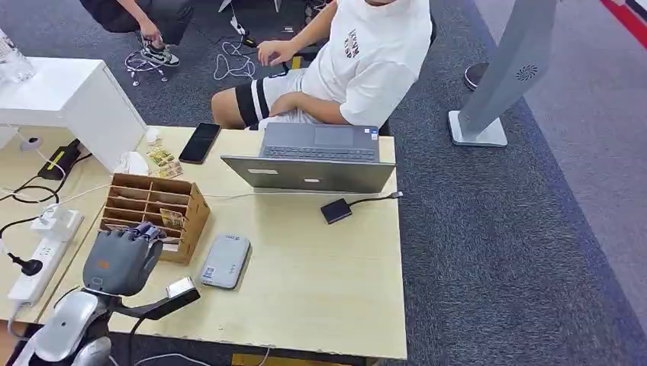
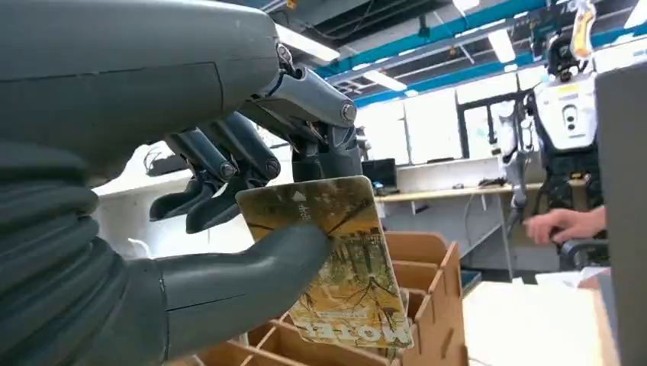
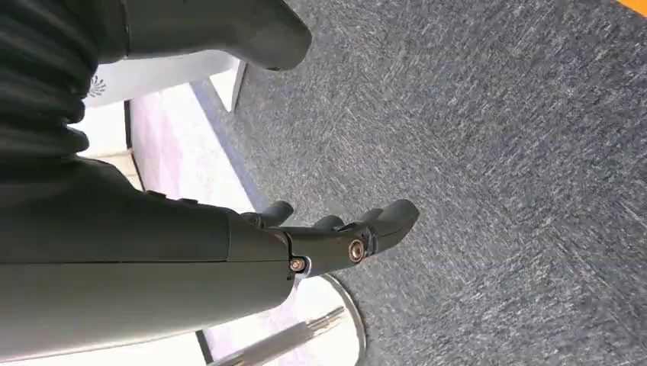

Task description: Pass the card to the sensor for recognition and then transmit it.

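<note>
A yellow-brown printed plastic card point(image 2: 336, 259) is pinched between the thumb and dark fingers of the left hand point(image 1: 122, 259), just above the brown wooden slotted card rack point(image 1: 152, 210) on the pale wooden desk point(image 1: 320, 282). A flat grey rounded sensor pad point(image 1: 226, 261) lies beside the rack. The right hand point(image 3: 305, 236) hangs over grey carpet point(image 3: 496, 152), fingers apart and holding nothing.

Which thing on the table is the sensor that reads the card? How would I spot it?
Start at the light wooden table and find the brown wooden card organizer near the robot's left hand. Just right of that organizer, lying flat near the table's front edge, is the card sensor. It is the only small grey rounded slab there, far smaller than the open laptop behind it.
</note>
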